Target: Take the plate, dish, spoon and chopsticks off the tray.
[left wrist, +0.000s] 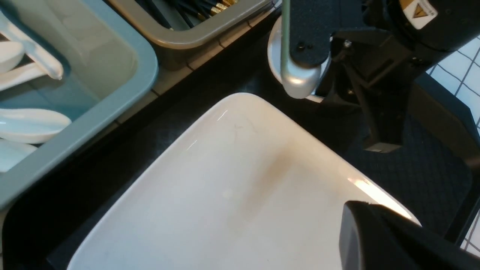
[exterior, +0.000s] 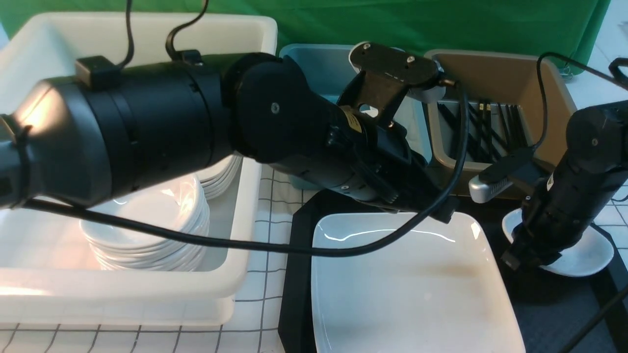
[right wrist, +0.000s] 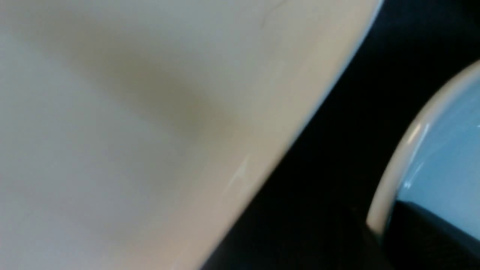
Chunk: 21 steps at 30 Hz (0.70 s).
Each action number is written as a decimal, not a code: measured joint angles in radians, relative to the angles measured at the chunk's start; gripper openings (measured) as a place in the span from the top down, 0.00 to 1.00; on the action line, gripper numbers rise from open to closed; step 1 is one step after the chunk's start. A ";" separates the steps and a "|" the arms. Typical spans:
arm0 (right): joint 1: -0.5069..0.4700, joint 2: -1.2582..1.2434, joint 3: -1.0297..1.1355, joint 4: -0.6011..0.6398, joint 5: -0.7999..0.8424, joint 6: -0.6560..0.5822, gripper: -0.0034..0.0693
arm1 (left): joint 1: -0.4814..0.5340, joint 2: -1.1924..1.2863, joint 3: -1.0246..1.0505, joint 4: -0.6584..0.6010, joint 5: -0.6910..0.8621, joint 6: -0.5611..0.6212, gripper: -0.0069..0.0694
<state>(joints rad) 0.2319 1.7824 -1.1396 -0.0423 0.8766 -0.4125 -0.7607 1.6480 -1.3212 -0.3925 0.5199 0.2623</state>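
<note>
low and centre in the front view lay the plate [exterior: 407,294], a glossy white square with rounded corners and a shallow raised rim. it sat flat on the tray [exterior: 294,264], black plastic with a fine diamond texture. at right centre the dish [exterior: 584,252], small, white and glossy with a thin upturned rim, sat on the same tray near the plate but apart from it. at upper right the brown bin [exterior: 500,78], smooth plastic, held the chopsticks [exterior: 471,132], thin black sticks whose gold bands showed in the left wrist view. the blue bin [exterior: 319,63], upper centre, held white spoons [left wrist: 30,123] with deep oval bowls. at left a white bin [exterior: 235,274] held a stack of dishes [exterior: 147,230].

the left gripper [exterior: 444,213] hung high above the plate's far edge, its jaws together; it did not touch the rim. the right gripper [exterior: 515,257] pointed down at the dish's left edge. in the right wrist view one dark finger [right wrist: 420,232] lay against the inside of the dish's rim. whether the jaws clamped that rim could not be told.
</note>
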 joint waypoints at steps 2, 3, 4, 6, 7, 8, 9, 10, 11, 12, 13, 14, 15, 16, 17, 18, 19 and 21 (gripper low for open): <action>0.019 -0.054 -0.030 0.007 0.054 0.022 0.84 | 0.005 0.000 0.000 0.000 -0.002 -0.004 0.91; 0.021 -0.059 -0.034 0.007 0.059 0.025 0.85 | 0.006 0.000 0.000 0.000 -0.002 -0.004 0.91; 0.037 -0.102 -0.061 0.017 0.105 0.042 0.89 | 0.022 -0.001 0.000 0.000 -0.002 -0.012 0.91; 0.054 -0.148 -0.089 0.027 0.142 0.050 0.89 | 0.042 -0.007 0.000 0.000 -0.001 -0.012 0.91; 0.073 -0.208 -0.152 0.042 0.186 0.060 0.89 | 0.083 -0.027 0.000 0.004 0.000 -0.016 0.91; 0.081 -0.238 -0.189 0.065 0.200 0.063 0.89 | 0.105 -0.042 0.000 0.010 0.000 -0.017 0.91; 0.087 -0.259 -0.222 0.088 0.208 0.066 0.89 | 0.135 -0.065 0.000 0.013 0.001 -0.020 0.91; 0.091 -0.281 -0.256 0.111 0.214 0.067 0.89 | 0.161 -0.086 0.000 0.015 0.002 -0.020 0.91; 0.099 -0.293 -0.301 0.137 0.219 0.068 0.90 | 0.188 -0.109 0.000 0.016 0.006 -0.020 0.91; 0.107 -0.303 -0.346 0.183 0.223 0.068 0.90 | 0.232 -0.145 -0.001 0.016 0.024 -0.024 0.91; 0.119 -0.305 -0.390 0.227 0.224 0.059 0.90 | 0.270 -0.176 -0.004 0.018 0.046 -0.025 0.91; 0.137 -0.305 -0.432 0.265 0.224 0.040 0.90 | 0.310 -0.208 -0.006 0.021 0.073 -0.026 0.91; 0.162 -0.299 -0.470 0.311 0.223 0.016 0.90 | 0.353 -0.242 -0.008 0.025 0.097 -0.027 0.91; 0.194 -0.289 -0.506 0.353 0.221 -0.003 0.90 | 0.398 -0.275 -0.009 0.035 0.134 -0.027 0.91; 0.232 -0.270 -0.540 0.388 0.214 -0.014 0.90 | 0.444 -0.308 -0.010 0.047 0.167 -0.027 0.91; 0.267 -0.258 -0.567 0.399 0.206 -0.021 0.90 | 0.483 -0.333 -0.010 0.056 0.188 -0.027 0.91; 0.277 -0.253 -0.573 0.402 0.205 -0.021 0.90 | 0.493 -0.339 -0.010 0.059 0.195 -0.026 0.91; 0.368 -0.198 -0.631 0.424 0.180 -0.038 0.90 | 0.592 -0.394 -0.010 0.091 0.272 -0.027 0.91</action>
<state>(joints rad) 0.5997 1.5849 -1.7710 0.3819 1.0564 -0.4507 -0.1685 1.2536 -1.3315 -0.3017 0.7921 0.2355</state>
